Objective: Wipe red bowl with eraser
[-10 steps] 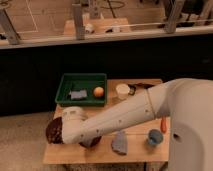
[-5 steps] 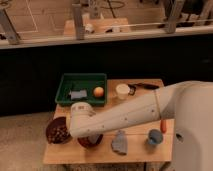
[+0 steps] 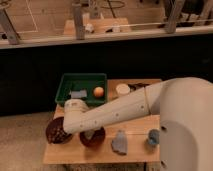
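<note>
Reaching from the right across the tabletop [image 3: 70,154], gripper [image 3: 90,133] lowered inside the red bowl [image 3: 100,140] near the front edge, just beside the dark brown bowl [image 3: 56,132], jaws pressed together, any held thing hidden.

The arm [image 3: 117,112] hides part of the red bowl [image 3: 100,140] and most of the gripper [image 3: 90,134] in it, eraser unseen.

Wooden table [image 3: 70,153] | green tray [image 3: 82,76] | red bowl [image 3: 96,140] | brown bowl [image 3: 56,133] | grey cloth [image 3: 120,143] | blue cup [image 3: 153,138]
</note>
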Tool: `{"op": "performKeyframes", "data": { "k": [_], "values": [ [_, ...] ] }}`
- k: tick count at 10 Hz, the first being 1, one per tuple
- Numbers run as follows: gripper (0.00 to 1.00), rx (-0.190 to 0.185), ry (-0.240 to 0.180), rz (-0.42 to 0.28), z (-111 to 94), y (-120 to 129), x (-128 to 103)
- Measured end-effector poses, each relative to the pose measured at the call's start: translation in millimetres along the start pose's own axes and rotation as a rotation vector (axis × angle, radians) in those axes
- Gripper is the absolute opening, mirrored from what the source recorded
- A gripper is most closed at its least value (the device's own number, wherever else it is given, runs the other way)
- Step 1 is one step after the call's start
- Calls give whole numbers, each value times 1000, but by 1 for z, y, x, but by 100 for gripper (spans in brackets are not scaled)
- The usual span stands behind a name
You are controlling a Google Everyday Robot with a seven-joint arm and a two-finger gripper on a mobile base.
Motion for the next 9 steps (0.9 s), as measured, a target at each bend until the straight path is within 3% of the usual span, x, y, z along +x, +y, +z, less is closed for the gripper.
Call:
{"op": "performKeyframes", "data": {
  "k": [4,6,9],
  "values": [
    [0,43,-42,-35,-23,3,-23],
    [0,28,-48,-47,-30,23,-36],
    [0,-19,-35,-5,-16,51,-17]
  ]
}}
